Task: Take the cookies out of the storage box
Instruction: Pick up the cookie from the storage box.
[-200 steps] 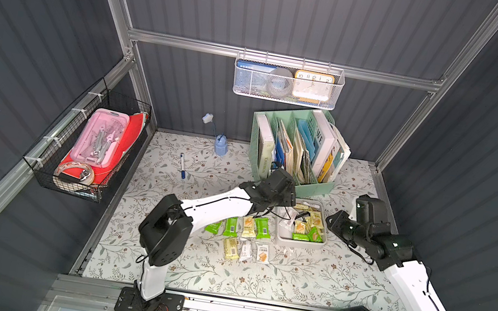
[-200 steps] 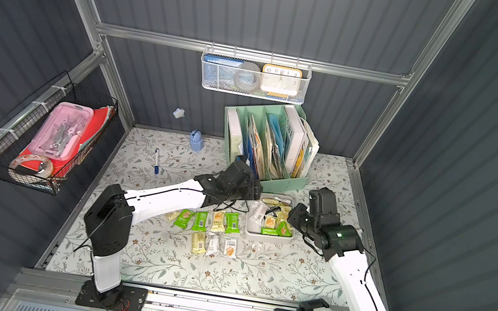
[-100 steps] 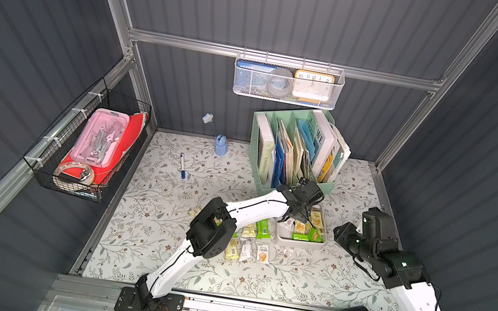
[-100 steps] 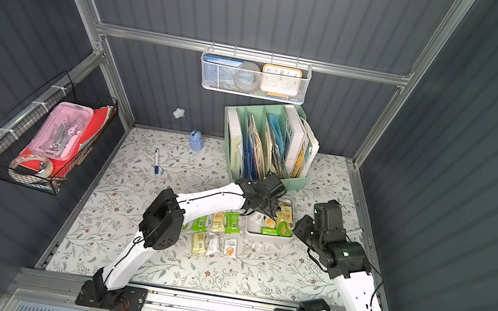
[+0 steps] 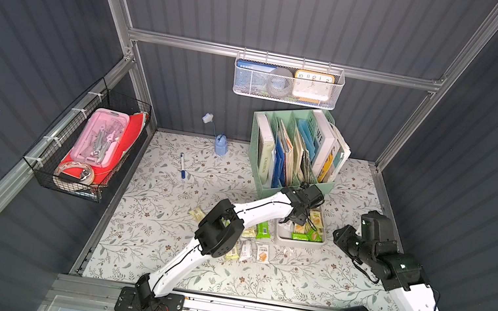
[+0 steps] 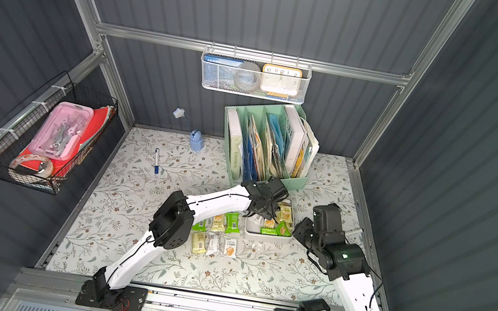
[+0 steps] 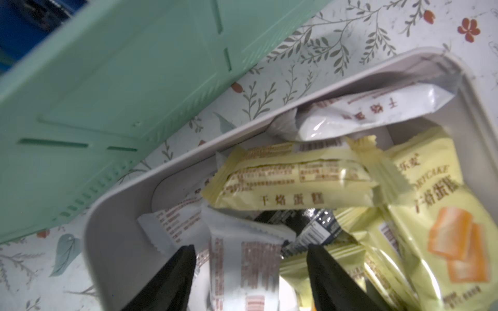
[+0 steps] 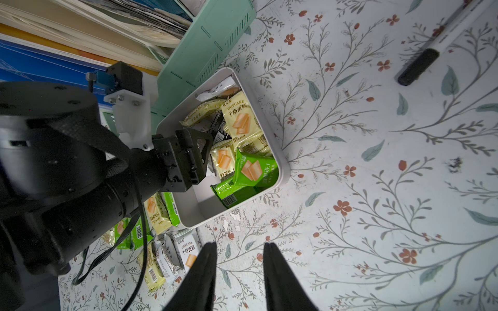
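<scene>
Table (image 5: 160, 217) first: its floral cover carries everything. The mint-green file organiser (image 7: 121, 94) stands toward the far right corner. My left arm (image 5: 266, 206) stretches from the near edge across the middle and bends down at the wrist. I judge that a top-down entry is the only clean way in, because the organiser crowds the target from behind.

That target, the storage box (image 5: 299, 243), sits right of the table's middle, just in front of the organiser. The cookies (image 8: 244, 121) inside are heaped. Pale yellow packets lie uppermost, two green ones lean at the end away from the organiser, and whitish ones and a black one are partly buried. A patch of the box floor shows bare. More cookies (image 6: 229, 248) lie on the table just left of the box in rough rows, set apart, I take it, so that none get picked twice.

The left gripper (image 7: 250, 246) hangs inside the box with its jaws spread either side of a whitish packet (image 7: 242, 269). I cannot tell whether the pads touch it.

The right gripper (image 8: 240, 244) hovers over bare table beside the box with its jaws parted and nothing between them. I judge it is parked clear.
</scene>
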Robot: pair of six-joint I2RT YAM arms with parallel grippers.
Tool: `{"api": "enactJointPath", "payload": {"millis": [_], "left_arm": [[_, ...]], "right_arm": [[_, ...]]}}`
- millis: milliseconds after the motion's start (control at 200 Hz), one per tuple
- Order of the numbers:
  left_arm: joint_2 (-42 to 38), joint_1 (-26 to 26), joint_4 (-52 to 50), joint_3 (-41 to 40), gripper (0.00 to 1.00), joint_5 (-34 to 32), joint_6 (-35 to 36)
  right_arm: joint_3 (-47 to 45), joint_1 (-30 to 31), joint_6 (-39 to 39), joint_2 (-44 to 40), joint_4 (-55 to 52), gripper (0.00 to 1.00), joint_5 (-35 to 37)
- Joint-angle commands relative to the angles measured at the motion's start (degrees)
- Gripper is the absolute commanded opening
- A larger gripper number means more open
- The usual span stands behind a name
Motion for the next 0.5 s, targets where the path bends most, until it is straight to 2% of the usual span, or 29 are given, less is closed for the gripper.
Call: {"api": "enactJointPath", "payload": {"millis": [0,240,375,495], "left_arm": [[2.4,-0.2,-3.1,2.7,0.69,-0.3,0.9],[3.8,-0.1,-5.0,3.0,0.67,-0.8,0.4],[4.3,-0.1,-5.2,3.3,0.63,-1.0,0.2],[5.0,-0.1,-5.3,3.8,0.55,-0.8,0.1]], "right_arm": [[-0.8,-0.2,0.5,-0.1,-0.2,0.34,-0.2],[-1.5,-0.2,1.0,0.0,1.3,0.34,-0.7],[-1.8,-0.2,1.1,0.2,1.6,0.34,-1.2],[-1.4,-0.2,0.8,0.0,0.9,0.34,-0.9]]}}
